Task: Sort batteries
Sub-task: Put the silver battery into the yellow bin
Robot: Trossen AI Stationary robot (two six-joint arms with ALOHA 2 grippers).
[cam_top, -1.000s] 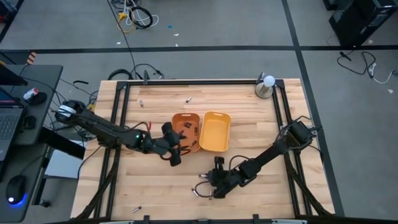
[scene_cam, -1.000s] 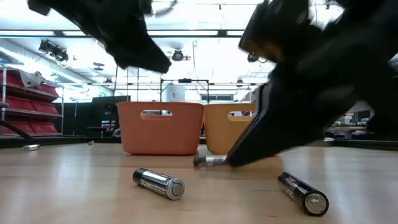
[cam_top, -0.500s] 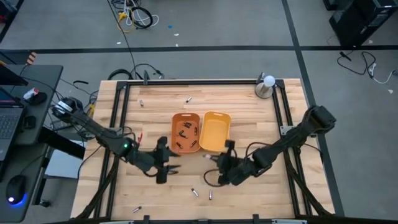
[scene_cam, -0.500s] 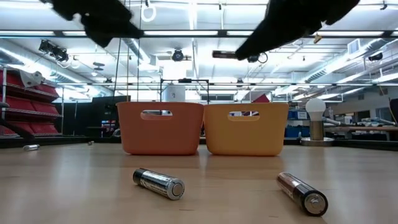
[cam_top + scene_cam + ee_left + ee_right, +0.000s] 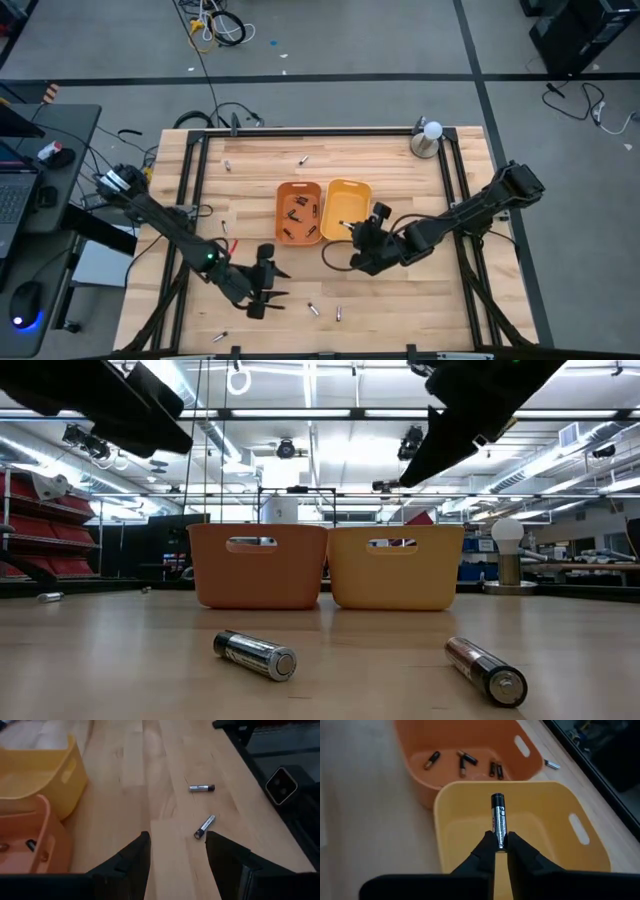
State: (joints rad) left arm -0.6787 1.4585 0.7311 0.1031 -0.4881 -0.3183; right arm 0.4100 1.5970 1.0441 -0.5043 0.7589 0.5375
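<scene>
A battery (image 5: 498,820) is sitting pinched between the right gripper (image 5: 500,846) fingertips, sticking out forward over the near rim of the yellow tray (image 5: 570,862); the fingers are closed narrow on its lower end. In the high view this right gripper (image 5: 352,227) is hanging over the near part of the yellow tray (image 5: 355,189). The orange tray (image 5: 283,193) is standing touching the yellow one on the left side, with several dark batteries (image 5: 297,208) lying inside it. Two loose batteries (image 5: 325,312) are lying on the table (image 5: 400,300) near the front edge, close together but apart. Another battery (image 5: 218,337) is lying at the front left, and two more (image 5: 302,159) are lying behind the trays, well apart. The left gripper (image 5: 265,285) is hovering over bare table in front of the orange tray, left of the two loose ones, fingers about half open and holding nothing. A metal cup (image 5: 424,143) with a white ball (image 5: 432,130) is standing at the back right corner.
</scene>
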